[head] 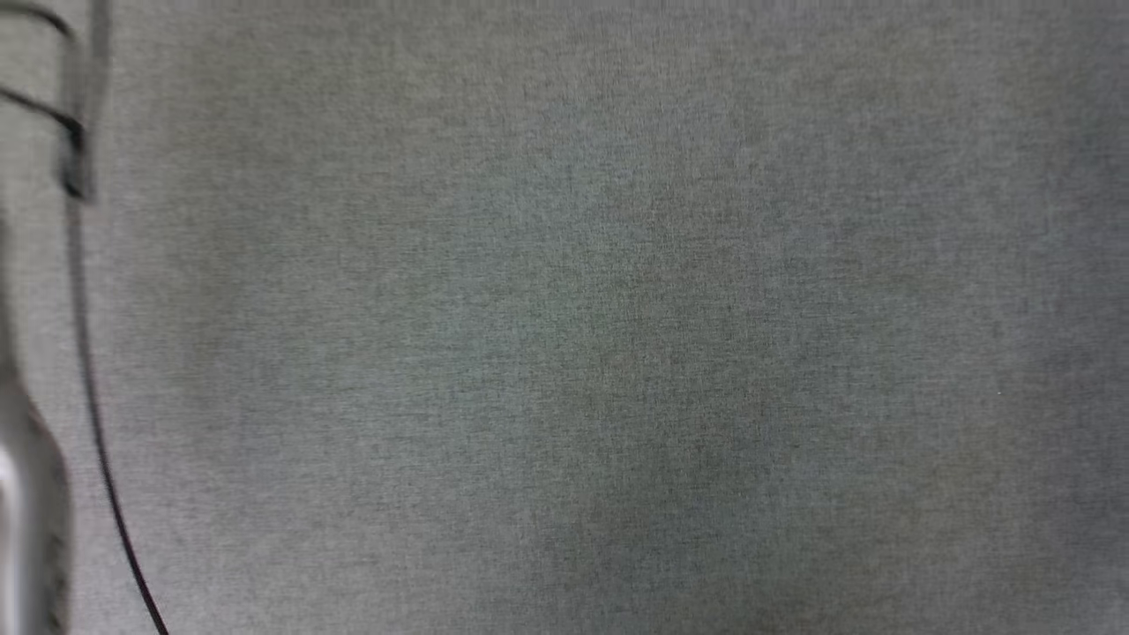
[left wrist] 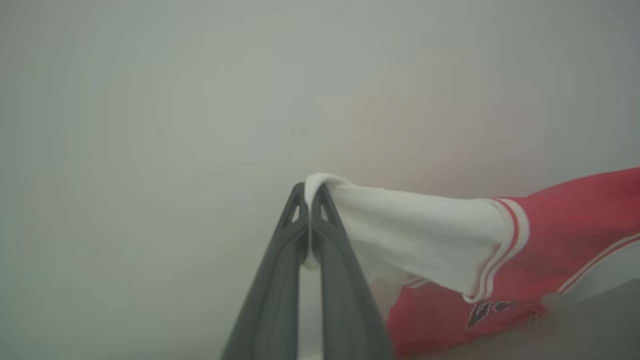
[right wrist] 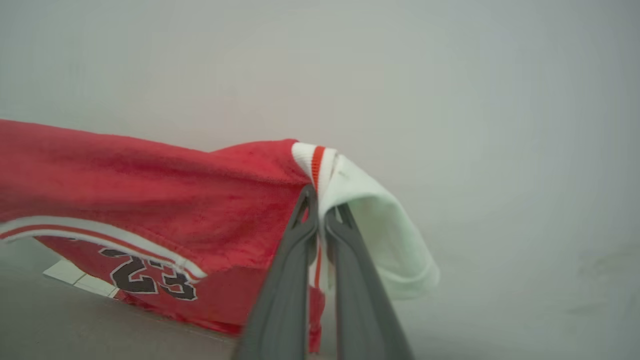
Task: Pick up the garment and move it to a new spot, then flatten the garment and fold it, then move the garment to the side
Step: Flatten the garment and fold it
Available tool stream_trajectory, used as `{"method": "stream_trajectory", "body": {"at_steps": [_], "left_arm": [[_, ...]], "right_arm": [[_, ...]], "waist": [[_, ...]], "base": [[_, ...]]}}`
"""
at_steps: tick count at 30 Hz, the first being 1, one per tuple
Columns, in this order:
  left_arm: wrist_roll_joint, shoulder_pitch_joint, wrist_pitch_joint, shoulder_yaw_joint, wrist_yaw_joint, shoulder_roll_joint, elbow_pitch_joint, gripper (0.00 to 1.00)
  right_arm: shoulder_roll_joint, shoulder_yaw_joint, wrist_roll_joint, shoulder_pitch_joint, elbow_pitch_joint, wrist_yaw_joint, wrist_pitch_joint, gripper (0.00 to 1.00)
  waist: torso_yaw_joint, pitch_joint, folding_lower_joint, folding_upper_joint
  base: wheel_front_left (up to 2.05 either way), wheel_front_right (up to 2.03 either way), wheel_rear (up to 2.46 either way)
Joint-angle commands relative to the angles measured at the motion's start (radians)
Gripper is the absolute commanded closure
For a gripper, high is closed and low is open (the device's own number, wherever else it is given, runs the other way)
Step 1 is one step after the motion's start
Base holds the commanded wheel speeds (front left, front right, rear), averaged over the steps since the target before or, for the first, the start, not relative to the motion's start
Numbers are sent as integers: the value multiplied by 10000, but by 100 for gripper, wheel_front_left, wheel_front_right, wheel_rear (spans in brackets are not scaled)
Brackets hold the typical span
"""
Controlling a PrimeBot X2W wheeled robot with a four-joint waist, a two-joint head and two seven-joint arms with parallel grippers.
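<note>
In the left wrist view my left gripper is shut on the white sleeve of the garment, a red jersey T-shirt that hangs away to the right, its red body edged with red-and-white stripes. Seen from the right wrist, my right gripper is shut on the garment at the striped seam where the other white sleeve joins the red body. The black number 23 shows low on the hanging cloth. The shirt is lifted and stretched between the two grippers.
The head view looks down on a grey fabric-covered table. A thin black cable runs along its left edge, beside a blurred pale shape. A plain pale surface lies behind the shirt in both wrist views.
</note>
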Motion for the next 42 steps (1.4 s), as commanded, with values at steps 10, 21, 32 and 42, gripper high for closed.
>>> {"method": "stream_trajectory", "body": {"at_steps": [10, 21, 32, 42], "left_arm": [[-140, 4206, -736, -421, 181, -365, -58, 100], [-612, 9269, 294, -636, 428, 223, -1561, 100], [-1146, 12819, 2271, -629, 945, 1116, -3805, 100], [-1590, 15217, 3135, -681, 1424, 1350, -5263, 100]], "right_arm": [[-530, 1407, 1293, 3199, 607, -13, 94, 100], [-1290, 2082, 3024, 6866, 65, -17, 1532, 100], [-1789, 1511, 4118, 9883, -1374, -19, 3423, 100], [-1937, 230, 4420, 12539, -3259, -19, 5237, 100]], "waist": [[182, -1702, -2, 0], [338, -3571, -2, 0], [403, -4983, -2, 0], [293, -5605, -2, 0]], "base": [[0, 0, 0], [0, 0, 0], [0, 0, 0], [0, 0, 0]]}}
